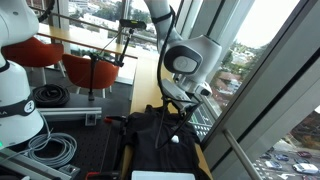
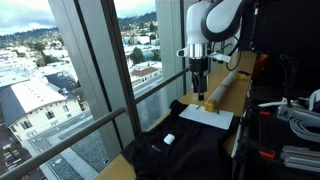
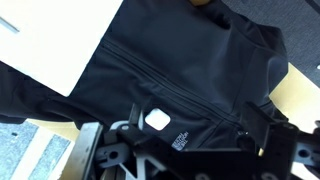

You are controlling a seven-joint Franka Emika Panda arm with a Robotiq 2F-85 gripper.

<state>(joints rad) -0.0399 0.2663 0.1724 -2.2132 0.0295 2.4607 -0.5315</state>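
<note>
Below the end effector (image 3: 190,150), in the wrist view, a black jacket (image 3: 190,70) lies spread over the pale wooden table (image 3: 302,95) and fills most of that picture. Its cloth is smooth and matte with a faint sheen, rumpled into soft folds, and a stitched seam runs slantwise across it. A small white solid case (image 3: 157,120) with rounded corners sits on the cloth just ahead of the end effector. The end effector's fingers stand wide apart and hold nothing. In an exterior view the end effector (image 2: 198,86) hangs above the table, clear of the jacket (image 2: 180,150). A flat white sheet (image 2: 212,117) with crisp, straight edges lies touching the jacket's far edge. A long yellow-and-white tube lies at the sheet's far side, near the fingertips.
</note>
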